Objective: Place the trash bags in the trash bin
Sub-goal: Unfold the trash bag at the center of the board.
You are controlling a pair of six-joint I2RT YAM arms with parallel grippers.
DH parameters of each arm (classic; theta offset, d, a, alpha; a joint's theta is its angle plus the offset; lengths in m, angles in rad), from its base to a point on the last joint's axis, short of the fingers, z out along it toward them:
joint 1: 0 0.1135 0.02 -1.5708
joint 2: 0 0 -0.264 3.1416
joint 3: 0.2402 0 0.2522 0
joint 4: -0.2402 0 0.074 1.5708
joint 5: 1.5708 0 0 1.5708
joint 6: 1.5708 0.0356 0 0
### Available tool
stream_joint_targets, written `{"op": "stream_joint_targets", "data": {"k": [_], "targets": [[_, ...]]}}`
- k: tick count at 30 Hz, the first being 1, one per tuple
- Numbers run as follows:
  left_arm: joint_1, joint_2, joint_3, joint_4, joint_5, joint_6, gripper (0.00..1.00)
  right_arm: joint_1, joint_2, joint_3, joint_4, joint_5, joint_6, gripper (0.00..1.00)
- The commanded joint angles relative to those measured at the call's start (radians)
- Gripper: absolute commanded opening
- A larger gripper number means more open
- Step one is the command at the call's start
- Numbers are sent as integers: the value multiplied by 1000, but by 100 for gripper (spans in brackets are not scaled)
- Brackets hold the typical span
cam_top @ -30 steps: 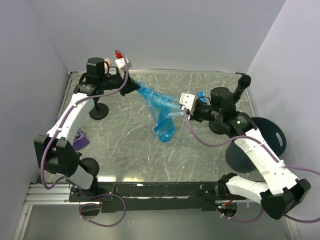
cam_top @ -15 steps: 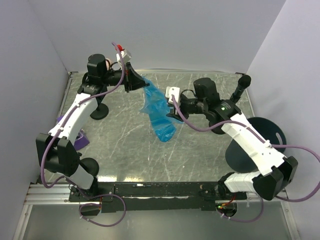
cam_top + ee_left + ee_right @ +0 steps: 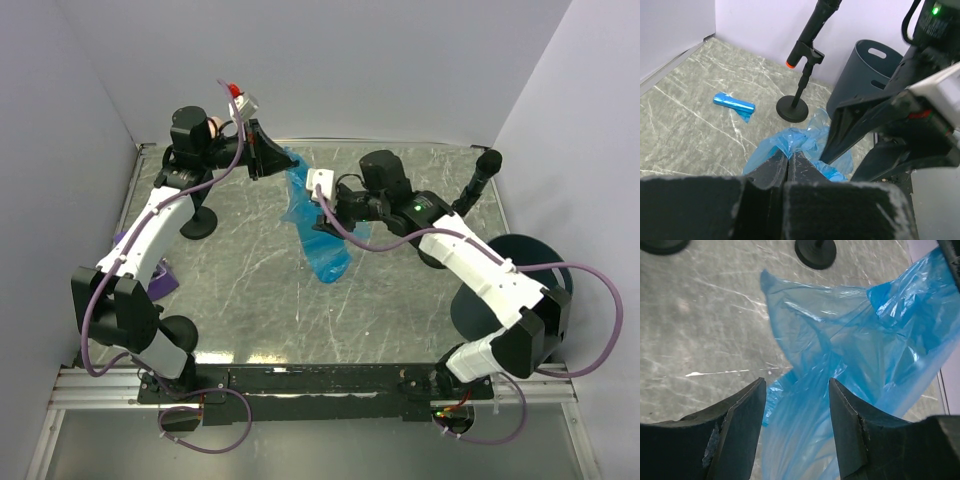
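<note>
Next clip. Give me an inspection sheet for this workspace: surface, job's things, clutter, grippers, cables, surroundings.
Surface: grey marbled table, scratched; no spills seen.
Job's things: long trash bag hangs from the left gripper, drooping toward the table. The small blue roll lies on the table. The trash bin stands upright at the right side. Neither bag is in it.
Clutter: microphone stands; a purple object near the left edge.
Grippers: left gripper is shut on the bag's top. The right gripper is open, facing the film and not gripping it.
Cables: purple cables run along both arms, one close to the bag.
Surroundings: plain pale walls on three sides; nothing else seen.
</note>
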Motion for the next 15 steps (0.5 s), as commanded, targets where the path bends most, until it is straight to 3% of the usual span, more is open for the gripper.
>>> {"op": "stream_joint_targets", "data": {"k": [1, 3, 4, 7, 15], "targets": [[0, -51, -1, 33, 14, -14, 1, 32, 37, 14, 118, 117, 18, 59], [0, -53, -4, 27, 16, -7, 1, 35, 46, 18, 129, 140, 18, 49], [0, -54, -2, 23, 16, 4, 1, 35, 46, 21, 123, 147, 11, 32], [1, -48, 11, -43, -1, 67, 1, 35, 17, 11, 111, 170, -11, 0], [65, 21, 73, -137, -28, 162, 1, 33, -179, -123, 37, 167, -98, 0]]}}
